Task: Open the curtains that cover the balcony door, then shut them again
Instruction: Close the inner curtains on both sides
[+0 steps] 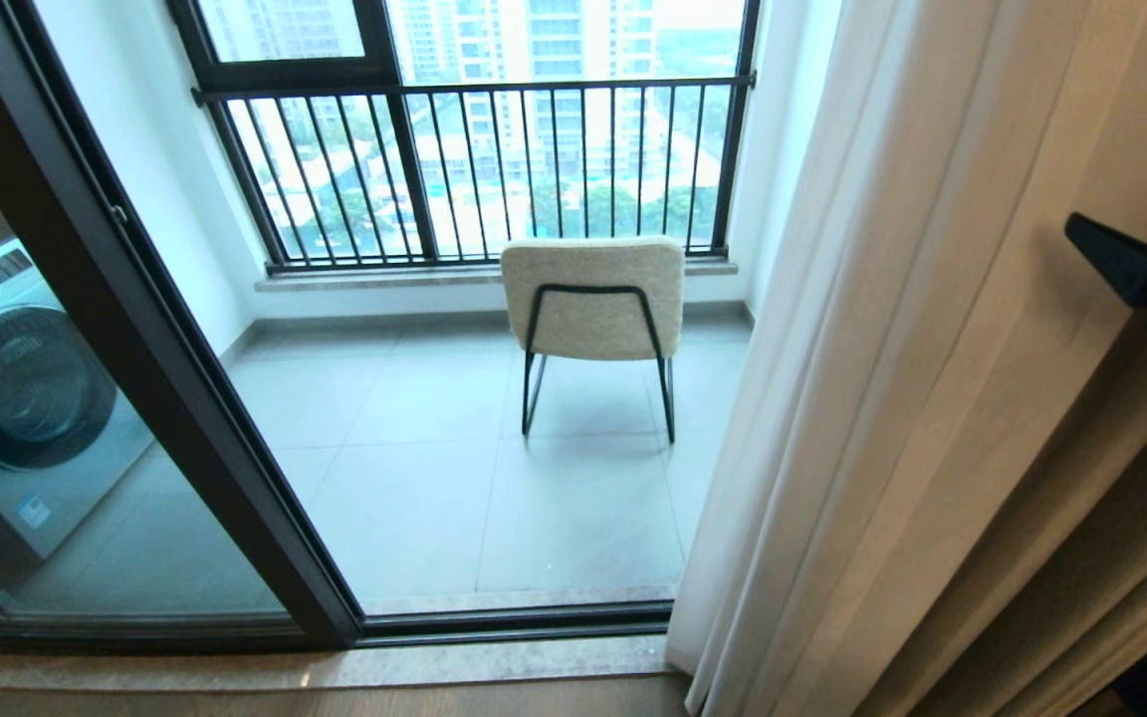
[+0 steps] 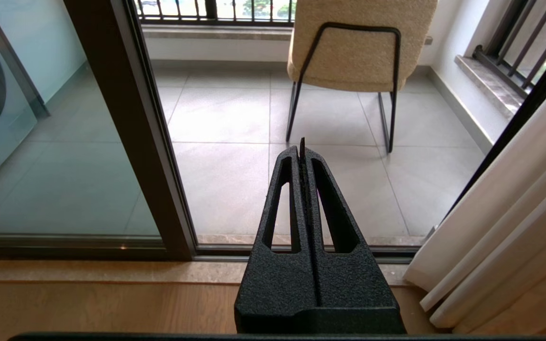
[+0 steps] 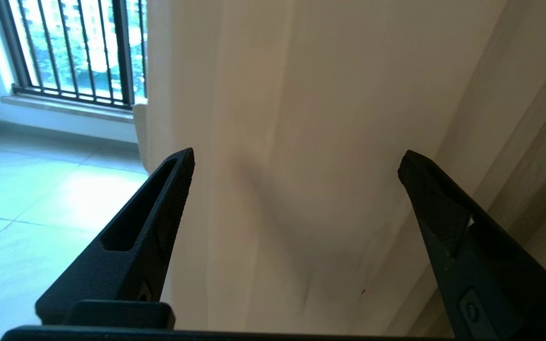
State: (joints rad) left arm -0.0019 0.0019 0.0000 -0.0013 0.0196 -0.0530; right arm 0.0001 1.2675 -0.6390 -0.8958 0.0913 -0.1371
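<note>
Head view: sheer white pleated curtains [image 1: 832, 398] hang gathered right of the dark-framed glass balcony door [image 1: 135, 349]; one boucle chair [image 1: 593, 299] beyond. Left wrist: black left hand [image 2: 302, 147] clenched, empty. Right wrist: right hand [image 3: 296, 161] released, facing the folds.

Cream chair [image 1: 593, 297] facing barred window [image 1: 494, 159], washing machine [image 1: 21, 398] left
</note>
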